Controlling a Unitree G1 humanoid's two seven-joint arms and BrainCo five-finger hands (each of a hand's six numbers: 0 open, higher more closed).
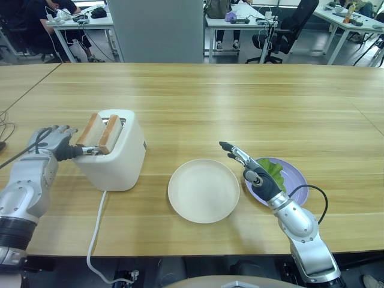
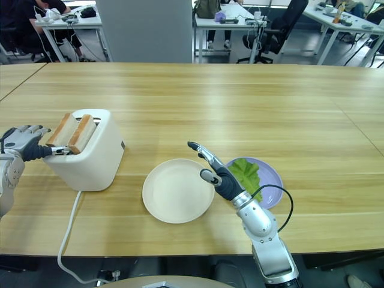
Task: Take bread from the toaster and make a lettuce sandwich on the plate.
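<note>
A white toaster (image 1: 114, 157) stands at the table's left with two slices of toasted bread (image 1: 101, 132) sticking up from its slots. My left hand (image 1: 56, 143) is just left of the toaster, its fingers extended and their tips close to the near slice's exposed side. An empty cream plate (image 1: 203, 189) lies at the centre front. A green lettuce leaf (image 2: 245, 170) rests on a small purple plate (image 2: 269, 178) to its right. My right hand (image 1: 252, 170) hovers open between the two plates, fingers stretched out flat, holding nothing.
The toaster's white cord (image 1: 96, 234) trails off the front table edge. A black cable (image 1: 315, 198) loops beside my right forearm. The wide wooden table (image 1: 240, 102) stretches bare behind the plates. Desks and office chairs stand in the room beyond.
</note>
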